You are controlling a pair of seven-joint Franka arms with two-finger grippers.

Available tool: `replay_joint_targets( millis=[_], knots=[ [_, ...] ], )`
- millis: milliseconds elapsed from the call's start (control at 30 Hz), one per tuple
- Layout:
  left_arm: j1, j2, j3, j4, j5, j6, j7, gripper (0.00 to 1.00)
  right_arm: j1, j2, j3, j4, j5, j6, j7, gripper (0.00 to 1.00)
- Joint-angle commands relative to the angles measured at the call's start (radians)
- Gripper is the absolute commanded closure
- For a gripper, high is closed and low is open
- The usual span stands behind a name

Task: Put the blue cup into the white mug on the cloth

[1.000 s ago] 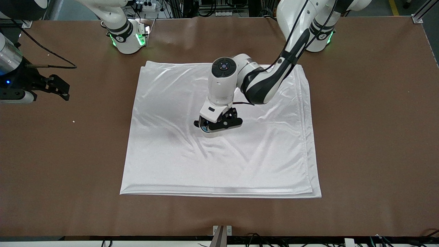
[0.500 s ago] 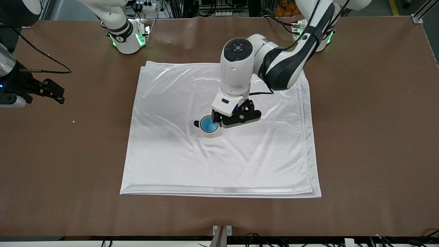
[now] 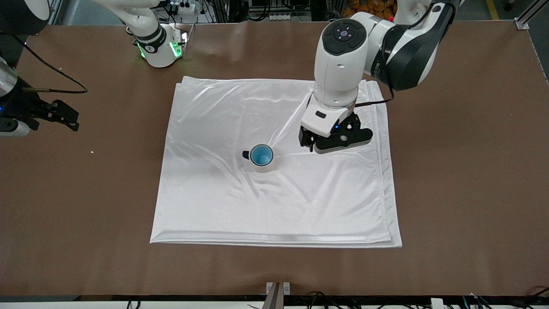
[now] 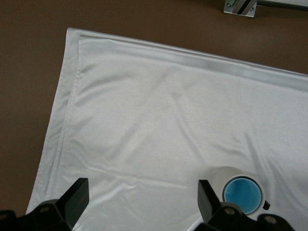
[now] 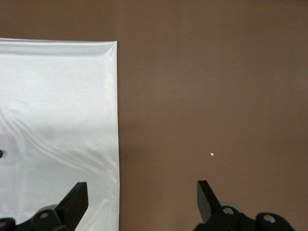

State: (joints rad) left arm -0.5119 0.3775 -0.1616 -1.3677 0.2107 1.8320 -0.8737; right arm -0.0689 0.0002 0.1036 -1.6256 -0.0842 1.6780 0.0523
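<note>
Cup nested in mug; left hand pulling clear.

Left hand (image 3: 332,141) released, fingers (image 4: 77,195) spread and empty, now up over the cloth (image 3: 214,206) toward the left arm's end; a second ago it sat right on the mug, half a second ago just beside it. Blue cup (image 3: 261,155) sits inside the white mug (image 3: 266,166), upright near the cloth's middle, dark handle pointing to the right arm's end. Placement looks done; only the retreat remains. Right hand (image 3: 70,118) waits, also spread and empty, over bare tabletop (image 3: 472,171) well apart from the cloth.
</note>
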Motion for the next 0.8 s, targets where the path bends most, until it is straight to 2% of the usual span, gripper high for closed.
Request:
replay_joint_targets(
  millis=[0,300,600,767],
  knots=[
    [0.064,-0.054,-0.006,-0.024,-0.037,-0.037,0.107,0.0,0.015,0.004,-0.028,0.01,0.017,0.002,0.012,0.0],
    [0.159,-0.106,-0.006,-0.025,-0.077,-0.115,0.291,0.0,0.029,0.004,-0.045,0.01,0.017,-0.001,0.012,0.0],
    [0.32,-0.14,-0.009,-0.03,-0.149,-0.157,0.551,0.0,0.058,0.004,-0.073,0.01,0.017,-0.004,0.012,0.0],
    [0.366,-0.155,-0.007,-0.039,-0.16,-0.177,0.588,0.0,0.055,0.004,-0.073,0.01,0.023,-0.001,0.012,0.0]
  ],
)
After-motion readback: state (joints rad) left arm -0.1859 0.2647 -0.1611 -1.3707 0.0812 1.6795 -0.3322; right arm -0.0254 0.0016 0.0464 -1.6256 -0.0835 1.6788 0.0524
